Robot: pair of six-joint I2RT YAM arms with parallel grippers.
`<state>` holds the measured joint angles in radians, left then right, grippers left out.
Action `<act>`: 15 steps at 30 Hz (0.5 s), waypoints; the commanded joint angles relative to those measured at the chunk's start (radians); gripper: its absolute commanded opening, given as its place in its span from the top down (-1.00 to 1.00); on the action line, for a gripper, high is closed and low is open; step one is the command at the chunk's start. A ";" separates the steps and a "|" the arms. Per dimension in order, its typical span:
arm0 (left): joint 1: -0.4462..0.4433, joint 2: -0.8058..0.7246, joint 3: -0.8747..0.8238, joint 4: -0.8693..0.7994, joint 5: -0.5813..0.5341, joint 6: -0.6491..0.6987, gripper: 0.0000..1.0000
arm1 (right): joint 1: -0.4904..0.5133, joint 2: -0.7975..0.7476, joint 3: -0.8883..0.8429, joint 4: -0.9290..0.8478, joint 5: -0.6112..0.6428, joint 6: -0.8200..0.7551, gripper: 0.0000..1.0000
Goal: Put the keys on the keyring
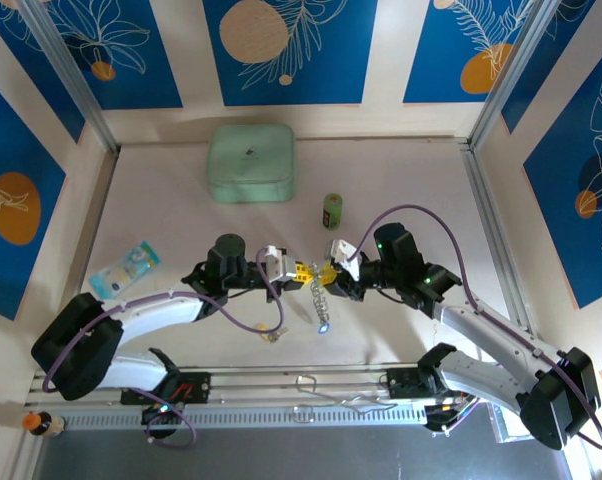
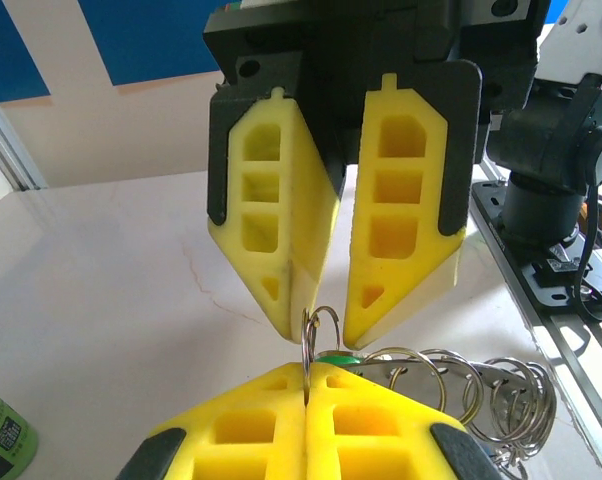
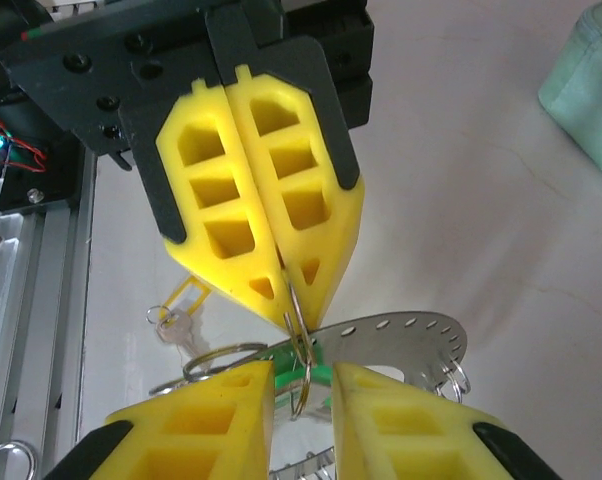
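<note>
- Hanging between the two end effectors in the top view, the keyring is on the near side of the mint-green box, toward the arm bases.
- In the same view the left end effector and the right end effector meet tip to tip. A green cylinder stands just off the box's near right corner. A loose key lies on the surface, farther from the box than the keyring.
- In the left wrist view, the left end effector has its fingers pressed together, pinching a thin loop of the keyring. A green key head shows just behind that loop. The right end effector faces it with fingers spread.
- In the right wrist view, the right end effector is spread, and the loop hangs in its gap. The left end effector is clamped on the top of the loop. The keyring's perforated silvery band curves toward the box, and the loose key lies on the side away from it.
</note>
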<state>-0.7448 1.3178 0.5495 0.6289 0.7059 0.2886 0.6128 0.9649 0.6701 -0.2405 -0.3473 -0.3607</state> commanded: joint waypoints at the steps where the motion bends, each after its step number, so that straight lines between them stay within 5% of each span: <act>1: -0.005 -0.009 -0.003 0.042 0.020 0.004 1.00 | -0.005 -0.015 0.023 -0.058 0.001 -0.011 0.62; 8: -0.004 -0.014 -0.003 0.039 0.020 0.009 1.00 | -0.005 -0.012 0.033 -0.064 -0.016 -0.012 0.98; 15: -0.005 -0.012 -0.007 0.059 0.045 -0.001 1.00 | 0.003 0.061 0.022 -0.025 -0.038 0.002 1.00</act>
<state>-0.7444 1.3178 0.5446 0.6235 0.7063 0.2893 0.6128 0.9913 0.6720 -0.2710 -0.3492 -0.3649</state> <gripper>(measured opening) 0.043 0.054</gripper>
